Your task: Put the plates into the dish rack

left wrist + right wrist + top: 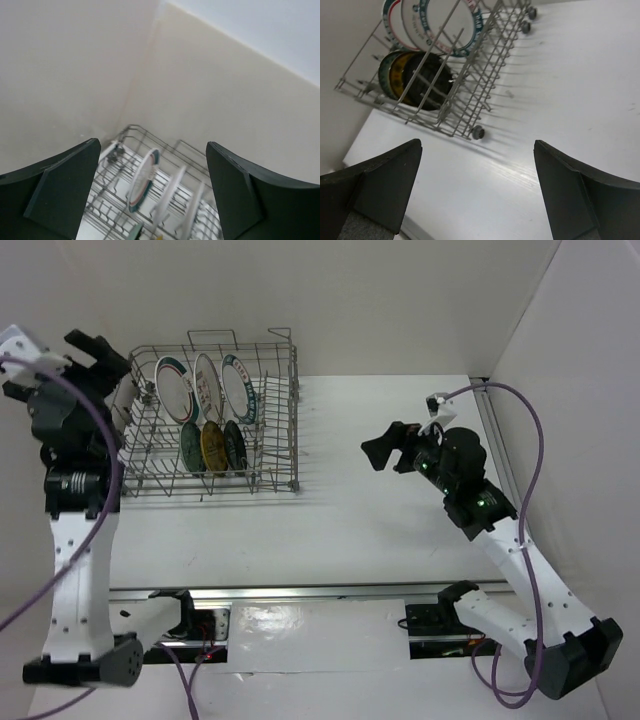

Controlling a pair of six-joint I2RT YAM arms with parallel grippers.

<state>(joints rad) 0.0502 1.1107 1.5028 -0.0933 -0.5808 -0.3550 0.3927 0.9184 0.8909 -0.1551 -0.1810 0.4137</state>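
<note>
Rising from the near edge of the tabletop (pixel 360 530), the left arm (pixel 75 560) holds the left hand (pixel 98 352) high beside the dish rack (pixel 283 430) in the far-left corner, spread wide and empty. The right hand (pixel 386 445), mid-tabletop, gapes likewise. Six plates (pixel 207 385) stand upright inside the rack.

This is a robotics lab bench, a walled test cell, not a kitchen: a white table (pixel 380 530) is boxed in by plain pale panels (pixel 400 300) across the top and down the right of the overhead view. Along the bottom edge the left arm (pixel 80 570) and the right arm (pixel 530 575) stand by a metal rail (pixel 320 592), with purple cables (pixel 540 440) looping loose. The only homely thing is the wire dish rack (pixel 285 440) at upper left, holding plates (pixel 205 385).
</note>
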